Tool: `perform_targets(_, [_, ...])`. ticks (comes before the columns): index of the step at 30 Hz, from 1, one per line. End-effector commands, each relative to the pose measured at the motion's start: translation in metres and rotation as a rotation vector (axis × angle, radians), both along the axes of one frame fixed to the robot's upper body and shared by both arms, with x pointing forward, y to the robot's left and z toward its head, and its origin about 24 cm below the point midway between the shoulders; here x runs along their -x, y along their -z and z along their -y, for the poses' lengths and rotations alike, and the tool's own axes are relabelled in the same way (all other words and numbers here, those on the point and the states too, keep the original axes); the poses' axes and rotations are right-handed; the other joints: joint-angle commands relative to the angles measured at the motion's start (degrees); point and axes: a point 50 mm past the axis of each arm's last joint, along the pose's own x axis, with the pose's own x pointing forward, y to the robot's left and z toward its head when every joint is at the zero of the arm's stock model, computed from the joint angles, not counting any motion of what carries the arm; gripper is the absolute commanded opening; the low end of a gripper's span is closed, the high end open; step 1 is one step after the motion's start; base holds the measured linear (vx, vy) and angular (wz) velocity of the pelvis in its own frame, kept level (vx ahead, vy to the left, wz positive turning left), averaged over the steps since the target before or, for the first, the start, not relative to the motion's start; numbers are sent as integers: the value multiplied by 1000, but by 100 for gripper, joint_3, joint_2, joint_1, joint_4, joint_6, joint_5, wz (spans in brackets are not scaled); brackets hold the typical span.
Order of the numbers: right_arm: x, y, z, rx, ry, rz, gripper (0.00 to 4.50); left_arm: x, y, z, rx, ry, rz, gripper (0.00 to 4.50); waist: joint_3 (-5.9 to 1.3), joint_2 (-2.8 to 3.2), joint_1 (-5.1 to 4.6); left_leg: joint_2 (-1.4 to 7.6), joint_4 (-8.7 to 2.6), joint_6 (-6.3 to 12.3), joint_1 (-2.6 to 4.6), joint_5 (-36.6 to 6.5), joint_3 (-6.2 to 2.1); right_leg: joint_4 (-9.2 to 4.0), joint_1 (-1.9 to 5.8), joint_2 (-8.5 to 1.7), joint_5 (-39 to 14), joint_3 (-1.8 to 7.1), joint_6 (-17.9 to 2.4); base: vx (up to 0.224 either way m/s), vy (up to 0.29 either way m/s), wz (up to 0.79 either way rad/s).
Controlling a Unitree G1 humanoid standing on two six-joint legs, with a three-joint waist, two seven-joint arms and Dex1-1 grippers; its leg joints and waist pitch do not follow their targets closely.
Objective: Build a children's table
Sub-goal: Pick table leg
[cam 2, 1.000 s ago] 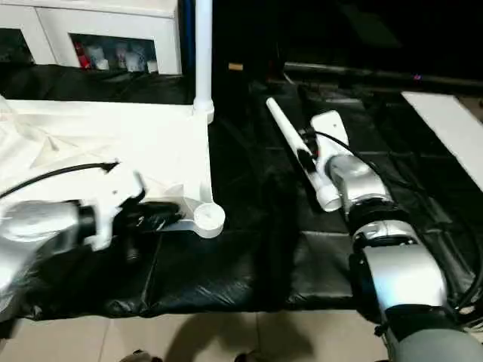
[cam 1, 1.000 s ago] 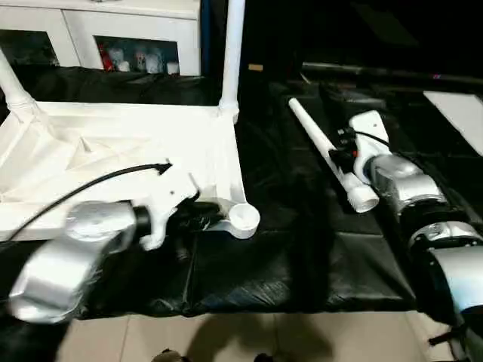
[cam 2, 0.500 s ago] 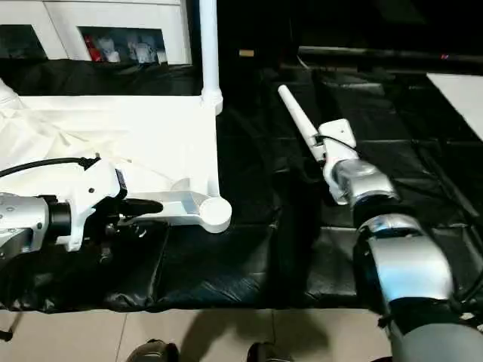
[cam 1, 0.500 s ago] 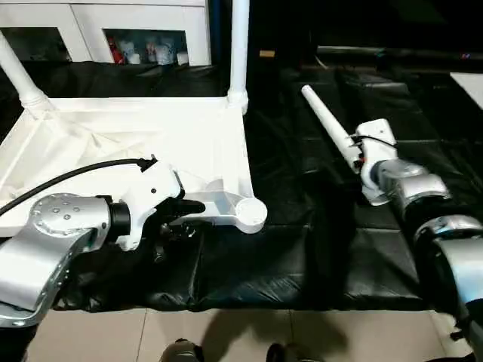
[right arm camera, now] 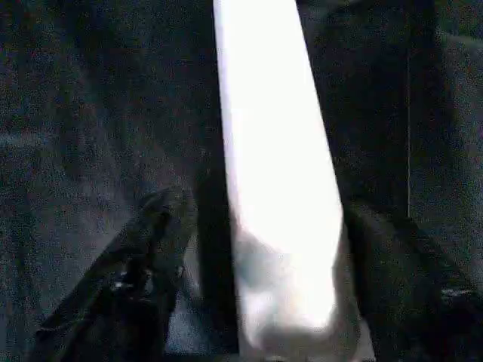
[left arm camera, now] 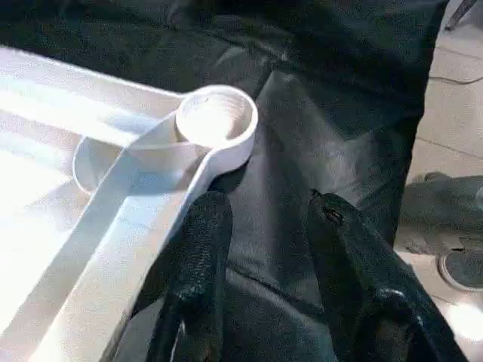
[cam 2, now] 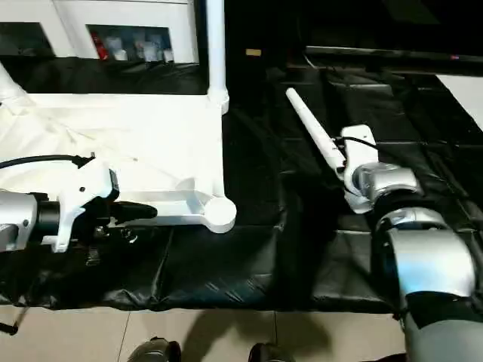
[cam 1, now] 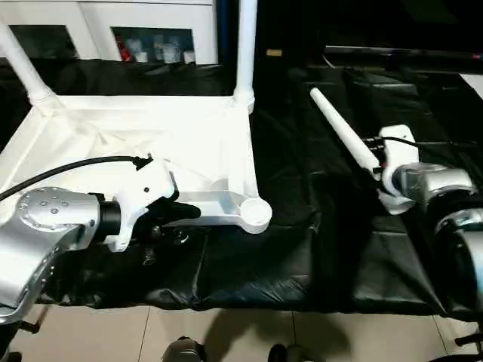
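The white table top [cam 1: 136, 143] lies upside down on the black cloth, with two legs standing in its far corner sockets [cam 1: 245, 45] [cam 1: 23, 68]. Its near right corner socket [cam 1: 256, 213] is empty. My left gripper [left arm camera: 266, 200] is open just short of that socket, one finger [left arm camera: 200, 249] beside the rim and the other finger [left arm camera: 355, 256] over the cloth. A loose leg [cam 1: 339, 124] lies on the cloth to the right. My right gripper [right arm camera: 266, 211] is open and straddles its thick end, with a finger [right arm camera: 143, 264] on each side.
A black cloth [cam 1: 302, 249] covers the work surface up to the tiled floor [cam 1: 226, 335] at the front. A white cabinet with glass doors [cam 1: 151, 30] stands behind. A person's shoes [cam 1: 181, 351] show at the bottom edge. A white board [cam 2: 464, 87] lies far right.
The camera has shifted, so the whole picture moved. My left arm has drawn back slightly from the corner socket. My right gripper stays at the loose leg.
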Motion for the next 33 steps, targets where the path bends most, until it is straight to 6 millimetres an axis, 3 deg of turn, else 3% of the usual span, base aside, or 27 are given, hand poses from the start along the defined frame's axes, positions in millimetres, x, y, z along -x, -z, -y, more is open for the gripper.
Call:
perform_targets(1, [4, 1, 7, 25, 2, -50, 306, -2, -3, 1, 2, 6, 14, 186, -467, -70, 25, 163, -337, 116, 2, -781, -23, -374, 363, -427, -1284, 291, -1378, 0, 0, 0])
perform_targets(3, [5, 0, 8, 30, 8, -54, 283, -3, -3, 1, 7, 3, 20, 186, -478, -69, 30, 162, -328, 113, -8, -695, -20, -365, 364, -433, -1235, 290, -1362, 0, 0, 0])
perform_targets(4, [4, -1, 9, 32, 15, -54, 275, -5, -3, 2, 12, 0, 27, 186, -505, -121, 21, 163, -323, 119, -7, -659, -12, -363, 379, -429, -1215, 289, -1352, 0, 0, 0])
perform_targets(6, [4, -3, 10, 27, 39, -42, 267, -8, -4, 3, 20, -9, 46, 186, -517, -116, 32, 160, -316, 108, -12, -606, -14, -351, 379, -434, -1199, 288, -1322, 0, 0, 0])
perform_targets(8, [2, -4, 12, 2, 81, 2, 252, -15, -4, 5, 35, -54, 102, 186, -574, -185, 18, 167, -303, 93, -6, -531, -2, -336, 397, -434, -1097, 293, -1274, 0, 0, 0])
perform_targets(10, [2, -4, 12, -21, 103, 31, 234, -20, -3, 6, 46, -92, 133, 186, -579, -146, 30, 153, -297, 76, 3, -519, -5, -333, 382, -435, -1053, 295, -1238, 0, 0, 0])
perform_targets(14, [0, -6, 12, -133, 152, 110, 201, -34, 3, 16, 115, -202, 188, 186, -604, -199, -11, 149, -280, 72, 4, -581, 6, -329, 388, -420, -993, 300, -1168, 0, 0, 0])
perform_targets(15, [-2, -8, 12, -192, 178, 152, 194, -40, 6, 21, 140, -239, 210, 186, -615, -151, -12, 151, -271, 80, 2, -574, 0, -317, 379, -419, -944, 297, -1188, 0, 0, 0])
perform_targets(17, [-2, -9, 13, -244, 198, 181, 191, -44, 7, 24, 172, -270, 225, 186, -624, -183, -15, 152, -265, 108, 3, -582, 5, -323, 386, -414, -881, 296, -1198, 0, 0, 0])
perform_targets(21, [-6, -18, 10, -489, 199, 343, 183, -57, 9, 37, 271, -349, 243, 186, -659, -187, -15, 137, -231, 297, -8, -527, 14, -319, 408, -399, -650, 284, -1260, 0, 0, 0])
perform_targets(23, [-6, -17, 1, -620, 128, 402, 183, -65, 6, 45, 331, -381, 242, 186, -665, -180, -29, 140, -222, 367, -12, -486, 7, -314, 412, -396, -610, 275, -1328, 0, 0, 0])
perform_targets(25, [-5, -18, -9, -736, 34, 455, 183, -70, 5, 52, 370, -397, 221, 220, -661, -199, -34, 140, -217, 456, -31, -467, 6, -335, 433, -408, -621, 273, -1334, 0, 0, 0])
perform_targets(28, [0, -21, -25, -912, -122, 519, 183, -74, 3, 65, 444, -397, 161, 220, -689, -200, -5, 165, -213, 659, -24, -306, -11, -321, 458, -421, -465, 263, -1388, 0, 0, 0])
perform_targets(32, [16, -24, -43, -1063, -282, 575, 182, -77, -3, 81, 564, -373, 78, 259, -700, -193, 47, 199, -207, 757, 0, -161, -14, -303, 431, -412, -316, 253, -1461, 0, 0, 0])
perform_targets(33, [25, -25, -50, -1116, -335, 586, 182, -77, -7, 89, 624, -352, 45, 261, -693, -198, 77, 188, -207, 747, 17, -192, -3, -335, 426, -414, -428, 257, -1398, 0, 0, 0])
